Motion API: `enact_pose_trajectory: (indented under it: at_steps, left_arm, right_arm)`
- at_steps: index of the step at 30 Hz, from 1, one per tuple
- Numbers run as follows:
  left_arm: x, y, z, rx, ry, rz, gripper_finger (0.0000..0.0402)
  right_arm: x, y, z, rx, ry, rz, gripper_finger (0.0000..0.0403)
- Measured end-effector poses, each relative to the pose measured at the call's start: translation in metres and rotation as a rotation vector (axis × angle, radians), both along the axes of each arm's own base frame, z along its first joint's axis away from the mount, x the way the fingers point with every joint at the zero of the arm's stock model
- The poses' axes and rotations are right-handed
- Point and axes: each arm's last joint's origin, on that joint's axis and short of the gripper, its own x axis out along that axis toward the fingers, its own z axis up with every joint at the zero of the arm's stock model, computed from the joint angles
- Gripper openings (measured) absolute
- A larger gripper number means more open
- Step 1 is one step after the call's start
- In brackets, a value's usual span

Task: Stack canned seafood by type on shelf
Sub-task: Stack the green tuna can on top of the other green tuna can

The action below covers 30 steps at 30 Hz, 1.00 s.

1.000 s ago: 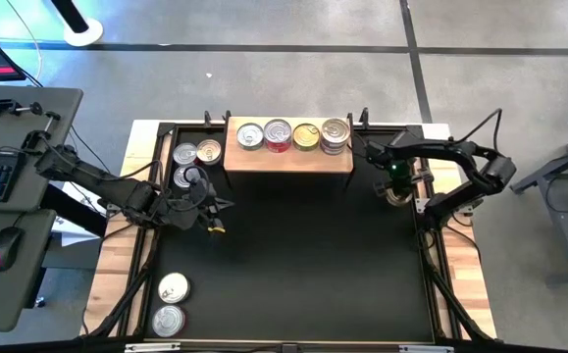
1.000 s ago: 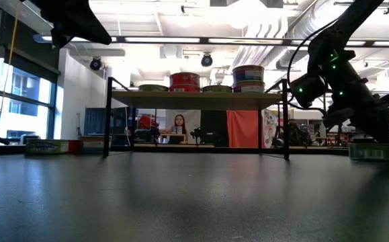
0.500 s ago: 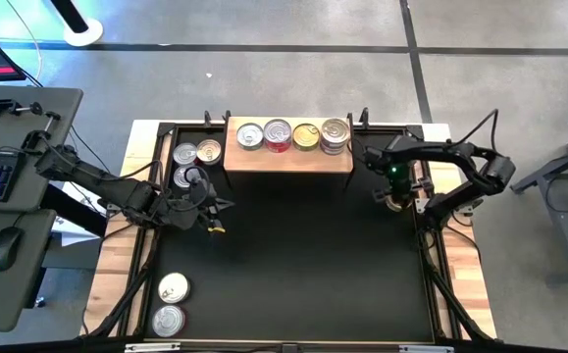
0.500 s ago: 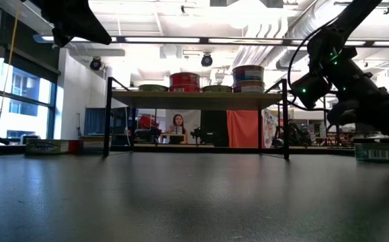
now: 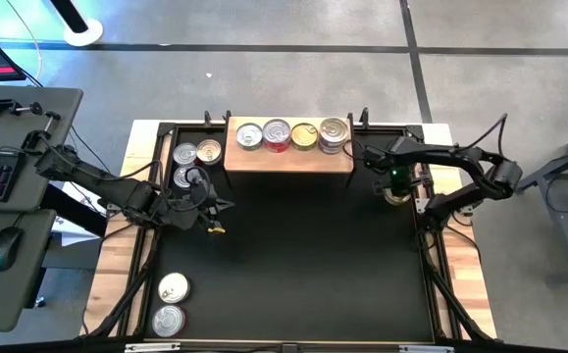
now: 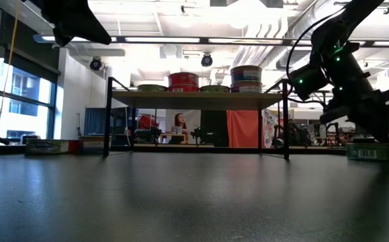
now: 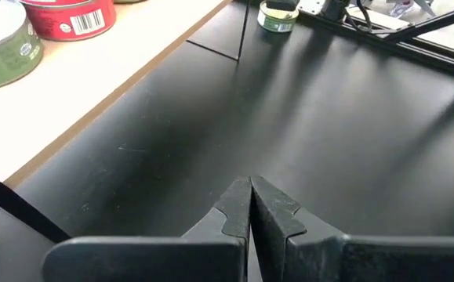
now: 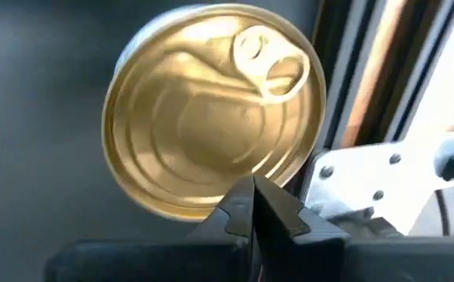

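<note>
Seen from straight above, the shelf stands at the far edge of the black mat with four stacks of canned seafood in a row on it. Three more tins lie on the mat just left of the shelf, two sit near the front left corner, and a gold-lidded can rests by the mat's right edge. The right gripper hangs over that can with its fingers pressed together, empty; the left gripper waits over the mat below the three tins, also pinched closed.

At table height, the shelf's black legs stand between the camera and a person seated far behind.

Past the left wrist's closed fingers lies bare mat, with a red-labelled tin on the shelf board.

Under the right wrist, the gold lid nearly fills the view beside a black frame rail.
</note>
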Motion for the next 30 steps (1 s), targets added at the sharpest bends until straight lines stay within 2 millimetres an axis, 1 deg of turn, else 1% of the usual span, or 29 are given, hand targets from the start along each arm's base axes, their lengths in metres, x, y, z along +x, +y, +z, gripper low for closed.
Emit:
enact_pose_trajectory:
  at_steps: [7,11,14,17,19,21,23,25,30]
  left_arm:
    - [0.000,0.000,0.000,0.001,0.000,-0.001,0.0000]
    - [0.000,0.000,0.000,0.003,-0.002,0.002,0.0000]
    - [0.000,0.000,0.000,0.003,-0.004,0.003,0.0000]
    - [0.000,0.000,0.000,0.002,-0.005,0.003,0.0000]
    - [0.000,0.000,0.000,0.003,-0.005,0.004,0.0000]
    - [0.000,0.000,0.000,0.003,-0.005,0.004,0.0000]
    - [0.000,0.000,0.000,0.004,-0.005,0.005,0.0000]
    - [0.000,0.000,0.000,0.004,-0.005,0.005,0.0000]
    - [0.000,0.000,0.000,0.002,-0.007,0.007,0.0000]
  right_arm:
    - [-0.004,-0.001,0.007,-0.117,0.019,-0.019,0.0000]
    - [-0.009,-0.001,0.017,-0.172,-0.036,-0.043,0.0000]
    - [-0.018,-0.003,0.026,-0.225,-0.073,-0.107,0.0000]
    - [-0.028,-0.005,0.039,-0.297,-0.165,-0.163,0.0000]
    - [-0.036,-0.005,0.050,-0.373,-0.257,-0.201,0.0000]
    - [-0.043,-0.003,0.061,-0.429,-0.364,-0.197,0.0000]
    - [-0.046,-0.001,0.070,-0.438,-0.498,-0.106,0.0000]
    - [-0.050,0.003,0.076,-0.414,-0.588,0.012,0.0000]
    - [-0.050,0.013,0.078,-0.330,-0.646,0.335,0.0000]
